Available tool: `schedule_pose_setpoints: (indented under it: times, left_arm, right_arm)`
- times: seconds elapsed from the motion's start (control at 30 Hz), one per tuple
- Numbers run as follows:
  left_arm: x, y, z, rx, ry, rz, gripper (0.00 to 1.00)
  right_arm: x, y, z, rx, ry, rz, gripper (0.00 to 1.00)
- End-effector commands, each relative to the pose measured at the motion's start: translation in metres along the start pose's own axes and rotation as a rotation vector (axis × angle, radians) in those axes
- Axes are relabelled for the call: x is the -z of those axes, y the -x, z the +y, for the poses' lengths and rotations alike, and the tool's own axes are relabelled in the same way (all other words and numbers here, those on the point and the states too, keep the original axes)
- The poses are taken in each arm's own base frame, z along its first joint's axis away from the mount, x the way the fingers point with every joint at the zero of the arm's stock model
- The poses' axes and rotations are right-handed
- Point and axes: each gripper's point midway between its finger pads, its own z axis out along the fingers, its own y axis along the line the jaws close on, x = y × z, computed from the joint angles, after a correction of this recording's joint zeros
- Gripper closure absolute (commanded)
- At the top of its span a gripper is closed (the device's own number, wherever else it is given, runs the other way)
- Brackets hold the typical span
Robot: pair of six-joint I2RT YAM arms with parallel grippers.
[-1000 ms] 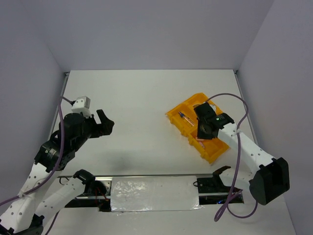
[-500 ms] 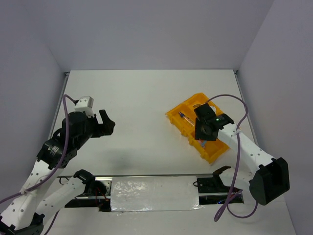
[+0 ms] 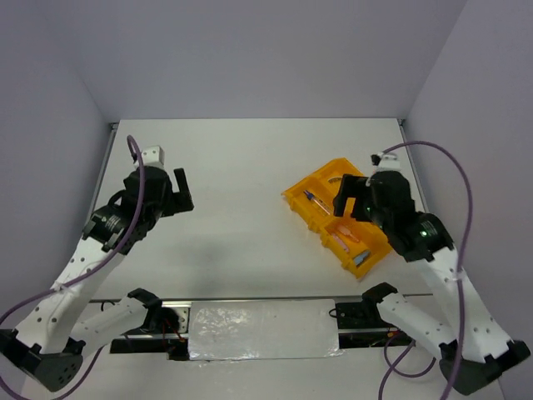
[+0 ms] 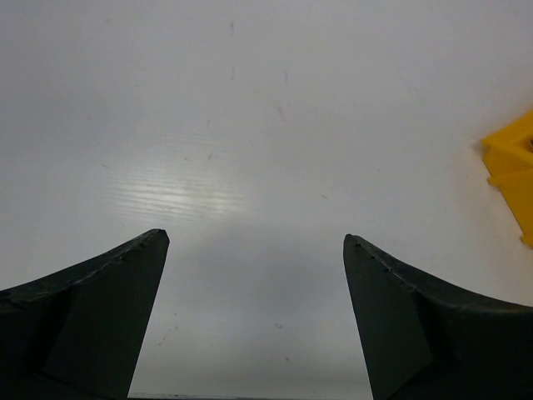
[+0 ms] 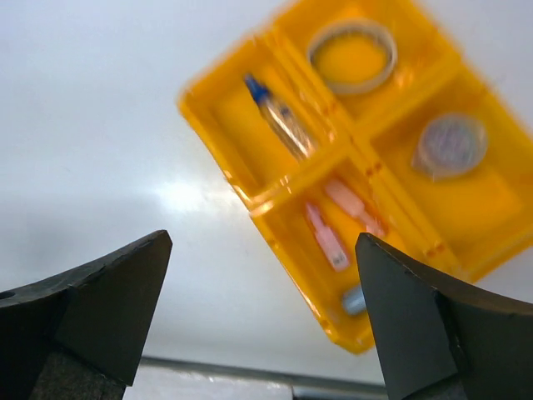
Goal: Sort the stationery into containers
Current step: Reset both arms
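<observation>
The orange-yellow tray (image 3: pixel 293 200) lies at the right of the table, and the stationery is in its compartments. The right wrist view shows the tray (image 5: pixel 233 133) holding a tan tape ring (image 5: pixel 351 57), a greyish round cup (image 5: pixel 450 146), a blue pen-like piece (image 5: pixel 279 117), two salmon-pink pieces (image 5: pixel 326 237) (image 5: pixel 354 206) and a tiny blue-capped bottle (image 5: pixel 354 300). My right gripper (image 3: pixel 350 202) (image 5: pixel 262 240) hangs above the tray, open, holding nothing. Far to the left, my left gripper (image 3: pixel 185 192) (image 4: pixel 255 237) is open over bare table, nothing between its fingers.
A corner of the tray (image 4: pixel 512 167) shows at the right edge of the left wrist view. White walls close the table at the back and sides. A metal rail with a foil-covered patch (image 3: pixel 262 332) runs along the near edge between the arm bases.
My right gripper has opened wide and lifted up off the tray, leaving the pieces in it. My left arm has swung a little toward the back, still open.
</observation>
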Motion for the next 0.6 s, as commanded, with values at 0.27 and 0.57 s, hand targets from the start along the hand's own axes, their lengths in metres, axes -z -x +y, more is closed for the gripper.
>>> schedule_pose_setpoints:
  times: [0.27,0.57]
  left_arm:
    - [0.070,0.086,0.077,0.122,0.342,-0.299,0.01]
    - [0.137,0.077,0.114,0.174,0.334,-0.457,0.01]
  right_arm:
    - [0.146,0.088,-0.053,-0.022,-0.138,-0.380,0.00]
    - [0.192,0.071,-0.075,-0.018,-0.095,-0.532,0.00]
